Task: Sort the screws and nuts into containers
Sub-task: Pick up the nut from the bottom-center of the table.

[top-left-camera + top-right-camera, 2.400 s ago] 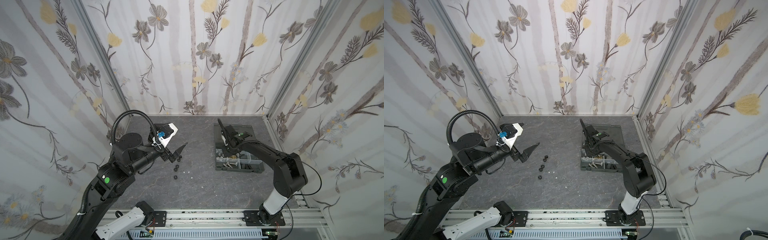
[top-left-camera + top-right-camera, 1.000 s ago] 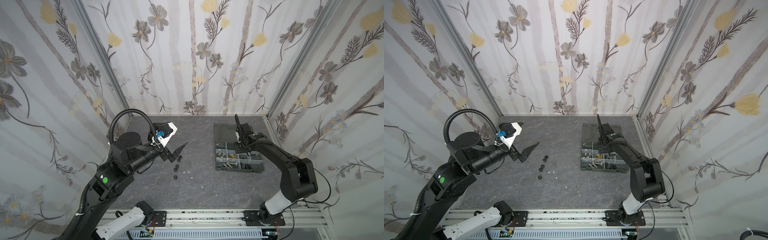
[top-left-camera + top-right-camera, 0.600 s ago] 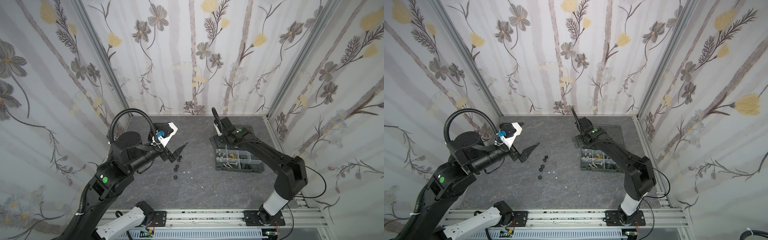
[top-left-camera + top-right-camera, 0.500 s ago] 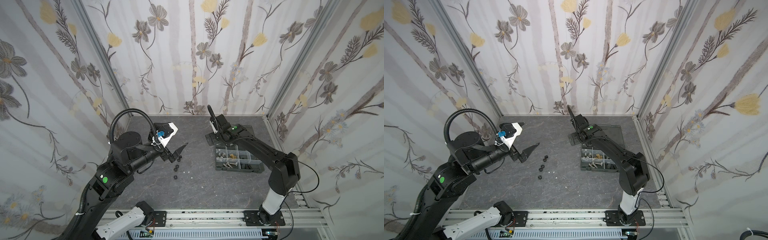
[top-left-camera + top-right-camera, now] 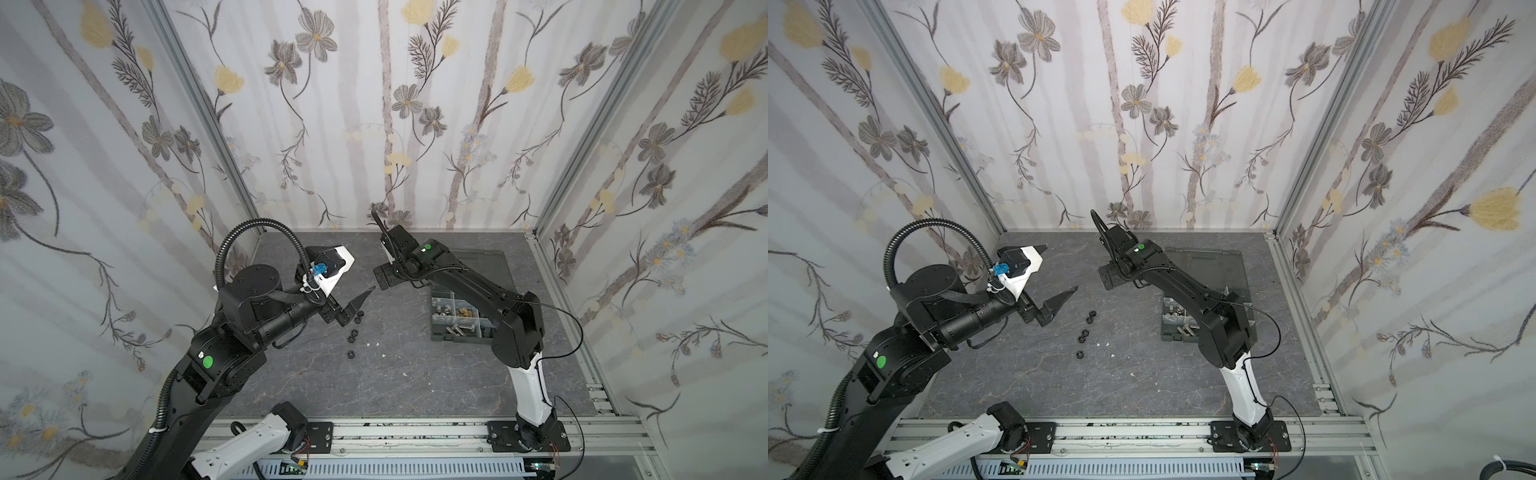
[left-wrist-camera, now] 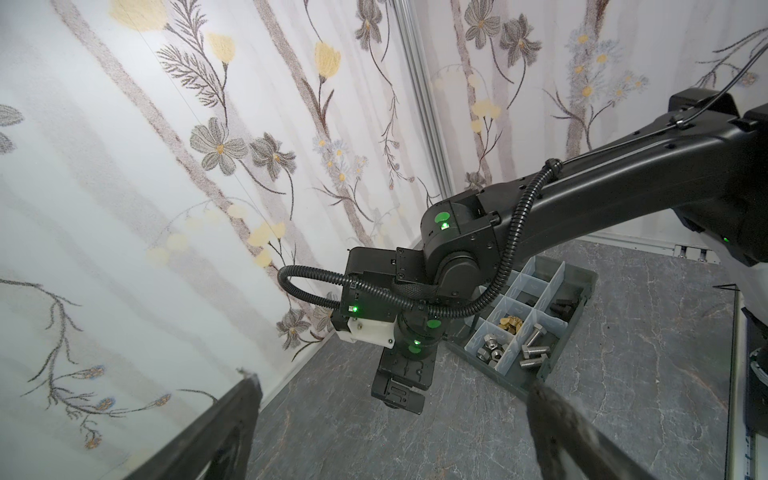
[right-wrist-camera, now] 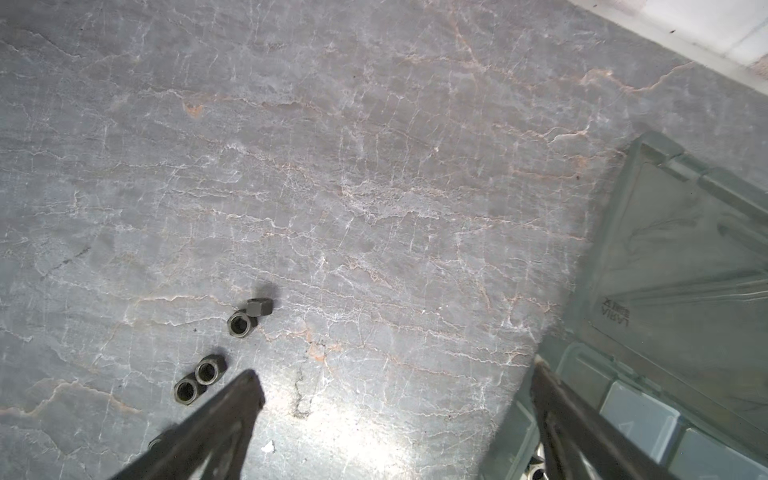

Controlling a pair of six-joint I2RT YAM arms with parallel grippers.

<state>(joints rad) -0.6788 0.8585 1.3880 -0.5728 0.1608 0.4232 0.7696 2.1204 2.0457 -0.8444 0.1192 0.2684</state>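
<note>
i am hovering my right gripper (image 7: 395,374), fingers wide and empty, between the box (image 7: 673,257) and the loose nuts (image 7: 240,323) on the table (image 7: 374,166), probably to straddle one; my left gripper (image 6: 392,386) is hanging wide too.

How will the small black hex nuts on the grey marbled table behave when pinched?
The small black hex nuts lie flat and low, so a pinch may skid them on the grey marbled table. One nut seems propped on edge against its neighbour; it may roll or topple. They touch in pairs, so grabbing one likely nudges another.
</note>
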